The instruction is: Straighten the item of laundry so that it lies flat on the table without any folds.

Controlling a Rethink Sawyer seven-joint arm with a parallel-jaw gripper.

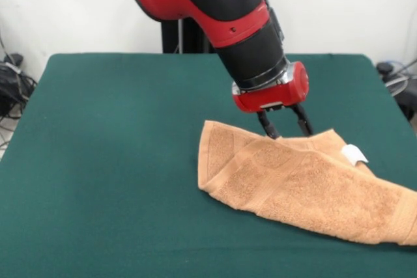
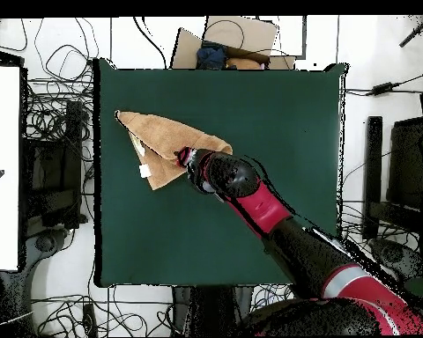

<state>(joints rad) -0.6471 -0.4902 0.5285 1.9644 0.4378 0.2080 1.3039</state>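
The orange-tan towel (image 1: pixel 300 183) lies folded over on itself on the green table (image 1: pixel 117 161), toward the front view's near right, with its white tag (image 1: pixel 354 154) on top at the far right edge. My gripper (image 1: pixel 290 133) hangs from the red wrist right at the towel's far edge. Its two black fingers (image 1: pixel 267 125) are spread apart, with the tips well above the cloth. In the overhead view the towel (image 2: pixel 166 145) lies at the table's (image 2: pixel 250 114) upper left, and the wrist covers my gripper (image 2: pixel 189 160) at the towel's edge.
The towel's right end reaches the right edge of the front view. A cardboard box (image 2: pixel 228 40) sits beyond the table's far edge. Cables and equipment (image 2: pixel 48 150) lie on the floor around the table.
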